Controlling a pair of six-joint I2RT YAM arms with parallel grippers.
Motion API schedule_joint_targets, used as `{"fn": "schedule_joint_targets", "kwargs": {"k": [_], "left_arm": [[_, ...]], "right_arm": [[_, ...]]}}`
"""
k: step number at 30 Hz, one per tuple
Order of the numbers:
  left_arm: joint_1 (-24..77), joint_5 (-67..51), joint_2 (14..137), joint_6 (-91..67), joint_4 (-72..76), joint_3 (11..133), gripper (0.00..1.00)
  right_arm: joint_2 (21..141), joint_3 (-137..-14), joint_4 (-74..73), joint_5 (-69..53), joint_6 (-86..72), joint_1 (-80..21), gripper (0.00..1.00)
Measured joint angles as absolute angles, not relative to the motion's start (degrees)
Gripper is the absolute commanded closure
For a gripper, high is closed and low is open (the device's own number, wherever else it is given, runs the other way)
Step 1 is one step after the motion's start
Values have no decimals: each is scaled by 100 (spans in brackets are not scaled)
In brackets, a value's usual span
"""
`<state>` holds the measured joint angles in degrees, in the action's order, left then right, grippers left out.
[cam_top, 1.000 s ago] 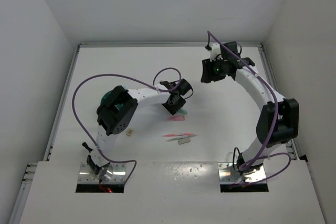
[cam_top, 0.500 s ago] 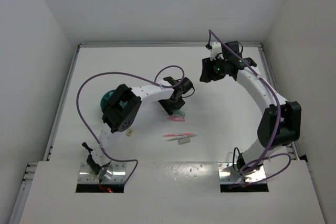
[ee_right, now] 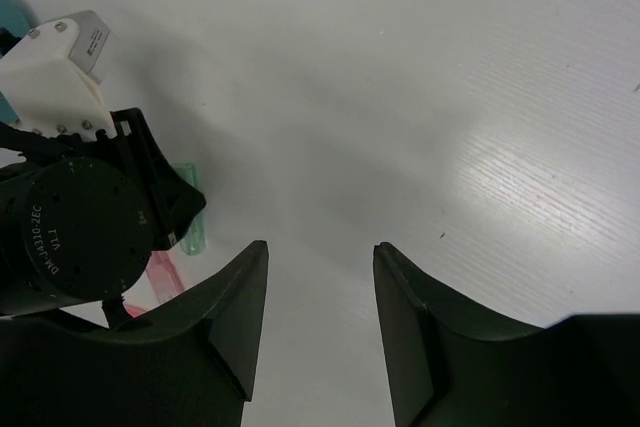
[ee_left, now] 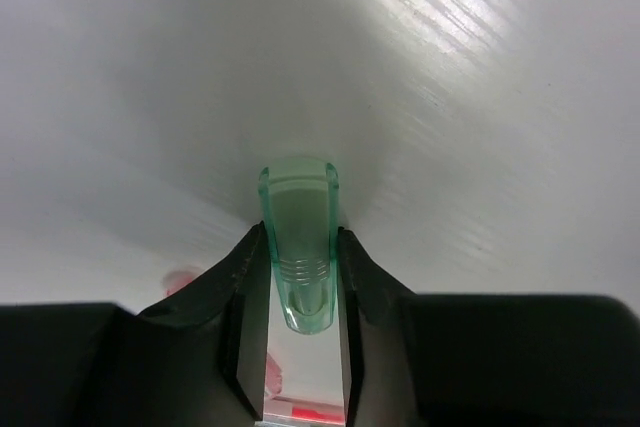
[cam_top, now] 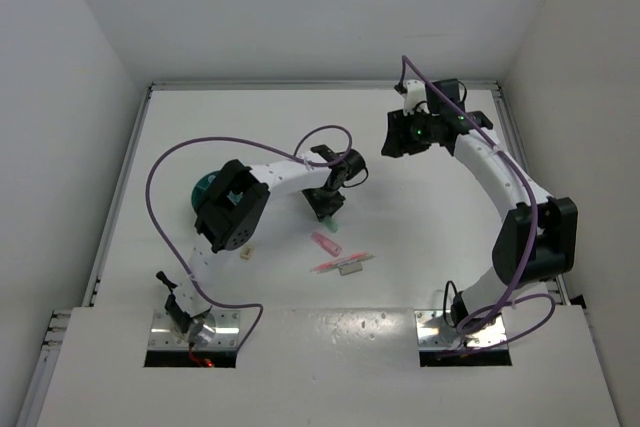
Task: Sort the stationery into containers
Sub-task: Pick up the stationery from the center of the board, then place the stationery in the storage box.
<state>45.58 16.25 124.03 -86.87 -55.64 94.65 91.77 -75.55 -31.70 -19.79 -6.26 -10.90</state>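
Between the fingers of the left claw (ee_left: pixel 300 239): short green piece (ee_left: pixel 298 209), pinched from both sides. Base-ward of that claw, loose on the table (cam_top: pixel 200 127): pink piece (cam_top: pixel 326 243), thin red pen (cam_top: pixel 338 265), beige eraser (cam_top: pixel 245 253). Further left, behind the arm: teal organiser (cam_top: pixel 204 188), contents hidden. Right claw (ee_right: pixel 320 257) parted, empty, well apart. Probably early; most unsorted.

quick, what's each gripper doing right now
left gripper: closed on the green piece
right gripper: open, holding nothing

Short piece (cam_top: pixel 326 243) just behind thin pen (cam_top: pixel 325 268)
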Motion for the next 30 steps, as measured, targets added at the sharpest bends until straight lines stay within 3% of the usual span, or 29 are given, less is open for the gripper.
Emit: {"fn": "schedule_joint_targets", "kwargs": {"k": [5,6,7,9,10,12,14,15,18,19,20,23,30], "left_arm": [[4558,1957,12241,-8296,-5553,9476,100],[4558,2060,12101,-8145,-5568,9491,100],[4558,2143,11948,-8053,-5588,9515,100],[4558,2375,11513,-7723,-5592,9559,100],[4558,2539,11203,-7529,-5590,9572,100],[4560,2993,10444,-7072,-5502,9533,100],[4541,3505,9496,-6654,-5127,9137,100],[4497,3782,8886,-6381,-4971,8794,100],[4099,4460,7153,-5581,-4292,7463,100],[3894,4630,6705,-5347,-4075,7037,100],[3649,4803,6294,-5109,-3881,6600,100],[2976,5142,5531,-4547,-3603,5763,100],[1813,5190,5695,-3898,-3133,5522,100]], "right_arm": [[9174,-7544,-3170,-2080,-628,-1061,57],[9174,-7544,-3173,-2119,-631,-1059,63],[9177,-7544,-3173,-2150,-609,-1057,87],[9177,-7542,-3177,-2263,-572,-1057,98],[9177,-7542,-3177,-2320,-532,-1057,93],[9177,-7535,-3188,-2484,-443,-1057,64],[9177,-7502,-3192,-2729,-255,-1057,42],[9181,-7487,-3216,-2860,-161,-1057,40],[9209,-7472,-3343,-3319,180,-1057,45],[9229,-7472,-3393,-3476,287,-1057,52],[9258,-7472,-3428,-3616,388,-1057,65],[9400,-7472,-3601,-4003,615,-1059,80],[9736,-7474,-3918,-4394,801,-1057,80]]}}
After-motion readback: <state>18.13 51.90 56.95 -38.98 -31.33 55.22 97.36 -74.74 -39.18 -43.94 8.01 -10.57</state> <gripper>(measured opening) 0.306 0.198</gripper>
